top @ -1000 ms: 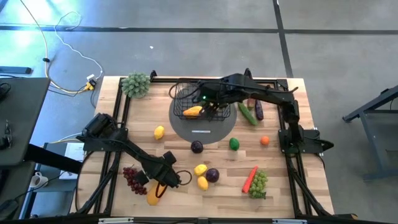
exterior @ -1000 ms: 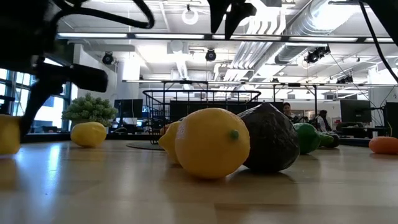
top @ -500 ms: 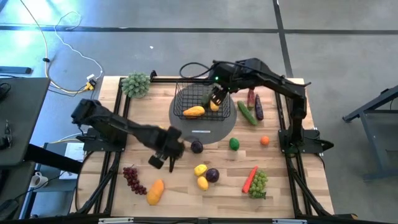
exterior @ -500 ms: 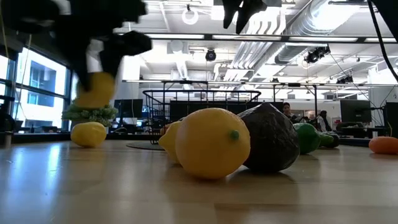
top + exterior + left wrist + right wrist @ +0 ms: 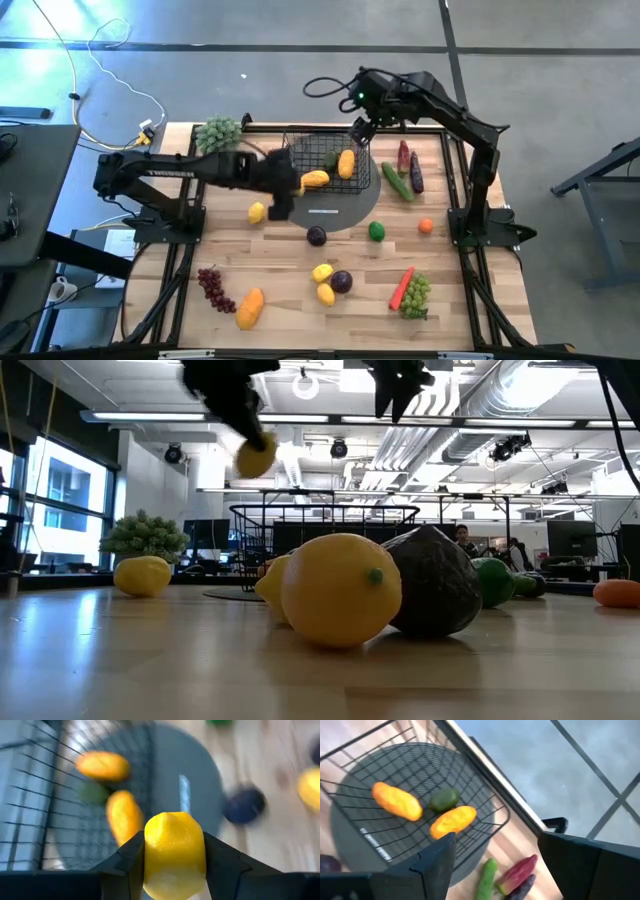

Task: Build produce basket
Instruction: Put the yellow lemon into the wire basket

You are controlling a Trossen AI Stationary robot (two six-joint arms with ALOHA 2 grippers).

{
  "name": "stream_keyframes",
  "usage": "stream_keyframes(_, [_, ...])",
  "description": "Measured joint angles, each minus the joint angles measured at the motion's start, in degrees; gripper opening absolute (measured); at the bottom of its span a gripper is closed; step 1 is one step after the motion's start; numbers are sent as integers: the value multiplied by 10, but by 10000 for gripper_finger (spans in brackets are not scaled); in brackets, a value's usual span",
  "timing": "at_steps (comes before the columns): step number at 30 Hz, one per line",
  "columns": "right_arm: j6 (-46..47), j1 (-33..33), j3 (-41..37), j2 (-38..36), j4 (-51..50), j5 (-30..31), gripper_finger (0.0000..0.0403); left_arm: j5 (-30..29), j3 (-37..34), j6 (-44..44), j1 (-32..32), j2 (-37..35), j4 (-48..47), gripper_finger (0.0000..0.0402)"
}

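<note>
The black wire basket (image 5: 325, 160) stands on a grey disc (image 5: 335, 208) at the table's far middle. It holds two orange fruits (image 5: 397, 801) (image 5: 452, 820) and a green one (image 5: 444, 799). My left gripper (image 5: 283, 197) hangs above the disc's left edge, just left of the basket, shut on a yellow lemon (image 5: 174, 854), which also shows high above the table in the low view (image 5: 255, 457). My right gripper (image 5: 362, 130) stands open, with nothing in it, above the basket's far right corner. More produce lies loose on the table. My left gripper pinches the lemon by its two opposite sides (image 5: 150, 855) between the two fingers. The fingers slant down toward the basket. The lemon is lifted clear of the table, one pointed end facing away from the wrist.
On the table: a lemon (image 5: 257, 212), a plum (image 5: 317, 236), a green fruit (image 5: 376, 231), two lemons with a plum (image 5: 328, 282), a carrot (image 5: 401, 288), green grapes (image 5: 417, 295), purple grapes (image 5: 213, 288), a mango (image 5: 250, 308), a cucumber (image 5: 397, 182). A bushy green cluster (image 5: 218, 135) stands far left.
My left gripper has risen from the near left of the table with the lemon, now lifted clear, and swung toward the far edge up to the basket, rolling as it went. My right gripper has drawn back from over the basket toward the far right, rising a little.
</note>
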Motion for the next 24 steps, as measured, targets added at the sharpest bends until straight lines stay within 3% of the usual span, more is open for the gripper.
stream_keyframes(13, [-6, -69, 0, 0, 38, 1, 263, -3, 0, -59, 137, 25, 140, 147])
stream_keyframes(24, [-44, -87, -19, 3, 71, 1, 263, 20, 0, -81, 217, 116, 167, 147])
